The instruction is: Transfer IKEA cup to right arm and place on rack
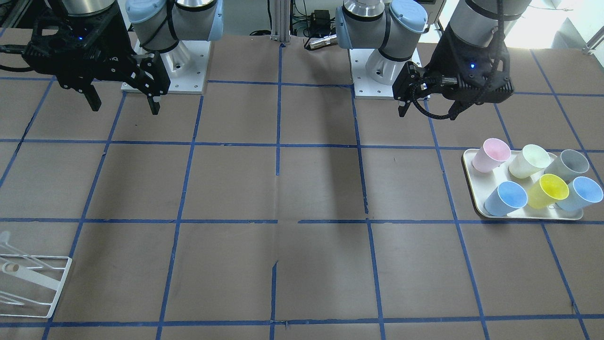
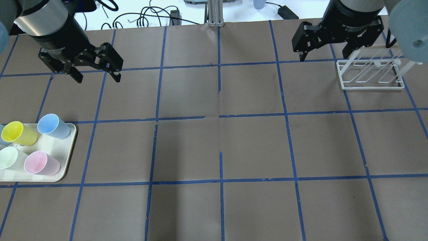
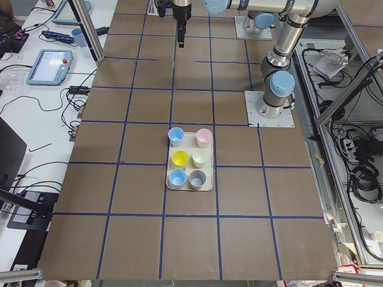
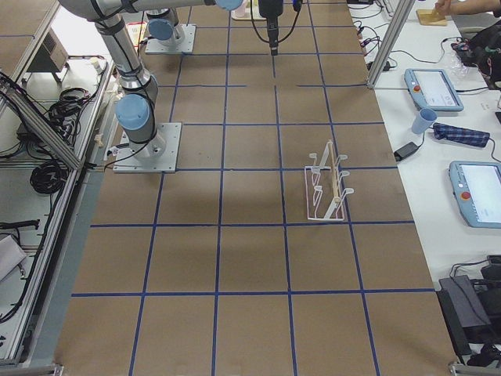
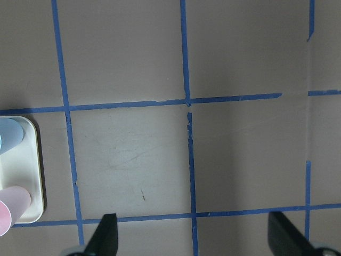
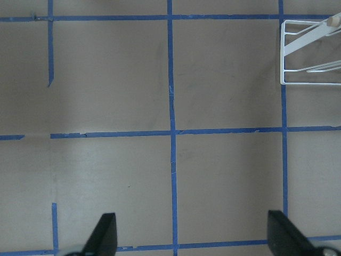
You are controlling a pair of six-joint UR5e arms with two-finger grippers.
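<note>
The bright yellow IKEA cup stands on a cream tray among other pastel cups. It also shows in the overhead view and the exterior left view. My left gripper is open and empty, high above the table and well beyond the tray; its wrist view shows only the tray's corner. My right gripper is open and empty, high above the table and to the left of the white wire rack. The rack also shows in the front-facing view and the right wrist view.
On the tray also stand a pink cup, a pale cream cup, a grey cup and two blue cups. The brown table is marked with a blue tape grid. Both arm bases stand at the robot's edge.
</note>
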